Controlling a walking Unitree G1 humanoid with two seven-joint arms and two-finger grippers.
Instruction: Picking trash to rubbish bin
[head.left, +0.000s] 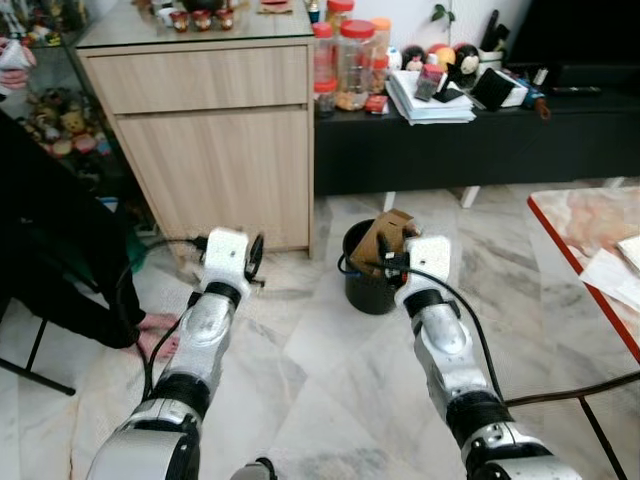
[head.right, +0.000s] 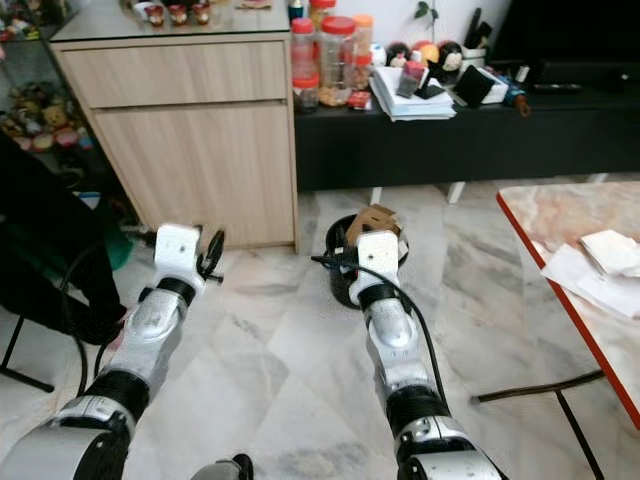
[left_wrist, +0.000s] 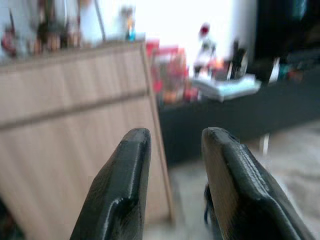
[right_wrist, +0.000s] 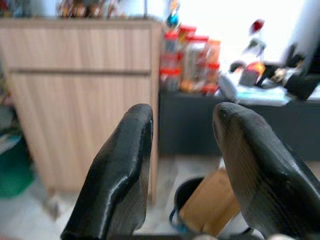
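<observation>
At our far left a person (head.left: 50, 250) in dark clothing has bare feet on the marble floor (head.left: 300, 380) beside our left arm. Our left gripper (left_wrist: 175, 185) is raised in front of the wooden cabinet (head.left: 215, 150), its two black fingers (left_wrist: 122, 190) spread apart with nothing between them (the wrist view is blurred, but the gap is plain).

Moving right, the black rubbish bin (head.left: 372, 285) stands on the floor just beside the cabinet's corner, in front of the low black shelf (head.left: 470, 140). A piece of brown cardboard (head.left: 385, 238) sticks up out of the bin, tilted, its lower part inside the rim. Our right gripper (right_wrist: 182, 165) hovers just above and on the near side of the bin, fingers (right_wrist: 250, 165) released and apart, gripping nothing; between them the right wrist view shows the cardboard (right_wrist: 210, 207) sitting in the bin's mouth.

On the shelf behind stand red-lidded plastic jars (head.left: 350, 60) and a stack of papers (head.left: 430, 100). At the far right is a red-edged table (head.left: 590, 260) bearing white paper sheets (head.left: 615, 270).
</observation>
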